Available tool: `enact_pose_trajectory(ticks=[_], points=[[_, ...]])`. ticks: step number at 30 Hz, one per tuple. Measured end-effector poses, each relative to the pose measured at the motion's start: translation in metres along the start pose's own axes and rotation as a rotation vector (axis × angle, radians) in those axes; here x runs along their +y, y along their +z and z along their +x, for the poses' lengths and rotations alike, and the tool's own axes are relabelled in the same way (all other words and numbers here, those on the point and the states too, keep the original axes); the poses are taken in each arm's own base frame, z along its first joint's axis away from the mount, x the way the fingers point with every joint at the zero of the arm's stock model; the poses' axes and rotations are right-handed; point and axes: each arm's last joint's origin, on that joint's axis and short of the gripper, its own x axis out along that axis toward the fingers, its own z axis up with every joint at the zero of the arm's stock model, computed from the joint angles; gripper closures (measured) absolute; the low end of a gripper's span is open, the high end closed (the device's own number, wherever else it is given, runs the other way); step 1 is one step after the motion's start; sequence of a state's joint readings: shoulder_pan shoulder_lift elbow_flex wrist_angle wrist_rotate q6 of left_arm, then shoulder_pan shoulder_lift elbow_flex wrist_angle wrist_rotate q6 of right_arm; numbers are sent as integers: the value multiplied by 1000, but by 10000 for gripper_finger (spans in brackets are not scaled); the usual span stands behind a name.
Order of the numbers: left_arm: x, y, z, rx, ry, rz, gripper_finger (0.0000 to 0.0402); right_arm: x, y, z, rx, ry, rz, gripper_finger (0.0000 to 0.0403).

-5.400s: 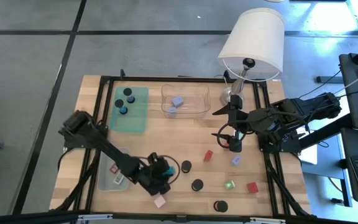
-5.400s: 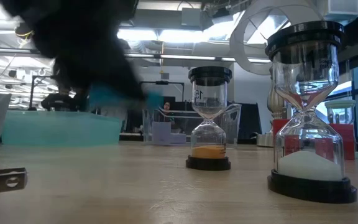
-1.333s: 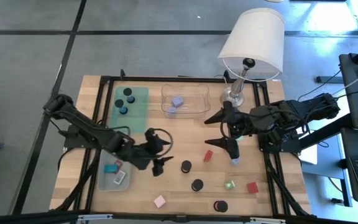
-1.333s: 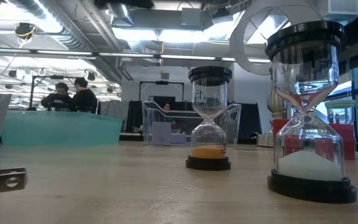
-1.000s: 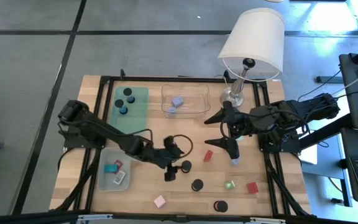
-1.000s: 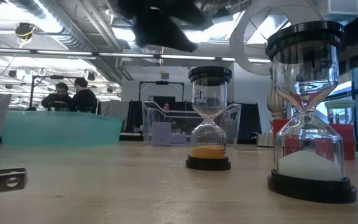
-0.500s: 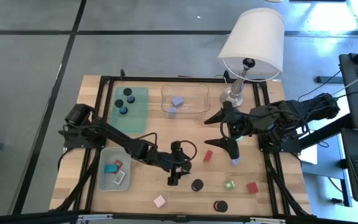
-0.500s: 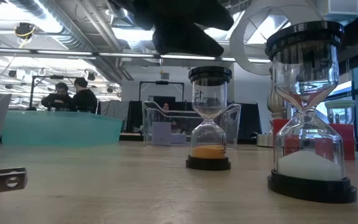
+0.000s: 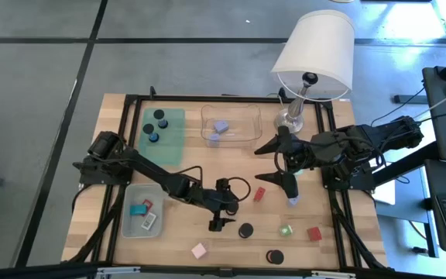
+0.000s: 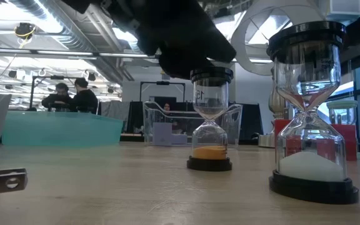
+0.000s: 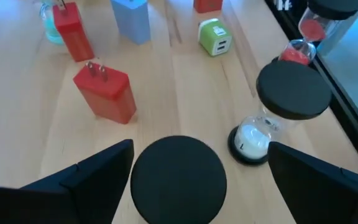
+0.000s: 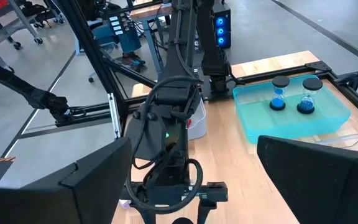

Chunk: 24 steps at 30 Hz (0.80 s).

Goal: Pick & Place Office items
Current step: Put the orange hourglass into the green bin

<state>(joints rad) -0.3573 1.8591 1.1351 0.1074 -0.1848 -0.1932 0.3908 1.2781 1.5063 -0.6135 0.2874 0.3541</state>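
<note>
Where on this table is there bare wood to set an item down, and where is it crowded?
Bare wood lies between the teal tray, grey tray and left gripper. Crowded: the front right, around the hourglasses, red plug and right gripper.

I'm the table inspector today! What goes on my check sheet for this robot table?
Surface: wooden table, black frame.
Job's things: black-capped sand timer under the left claw; another timer, red block, green block and pink block loose.
Clutter: lamp.
Claws: left claw open over the timer; right claw open, idle near the lamp's base.
Cables: loop at left wrist.
Surroundings: two people far behind.
</note>
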Motion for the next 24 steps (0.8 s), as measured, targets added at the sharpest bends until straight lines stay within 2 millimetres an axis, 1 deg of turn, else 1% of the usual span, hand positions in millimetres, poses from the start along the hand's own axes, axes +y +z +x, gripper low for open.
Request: enact_pose_trajectory(ticks=[7,11,13,16,18,20,24], points=[[5,-2,1,24,33,21,34,0,0,0,0,0,0,52],[6,-13,12,64,30,6,34,0,0,0,0,0,0,52],[5,-14,16,47,22,-24,34,0,0,0,0,0,0,52],[5,-14,16,40,38,-44,39,0,0,0,0,0,0,52],[5,-13,15,35,58,-44,54,0,0,0,0,0,0,52],[5,-12,14,28,71,-36,77,0,0,0,0,0,0,52],[5,-12,14,26,79,-29,142,0,0,0,0,0,0,52]])
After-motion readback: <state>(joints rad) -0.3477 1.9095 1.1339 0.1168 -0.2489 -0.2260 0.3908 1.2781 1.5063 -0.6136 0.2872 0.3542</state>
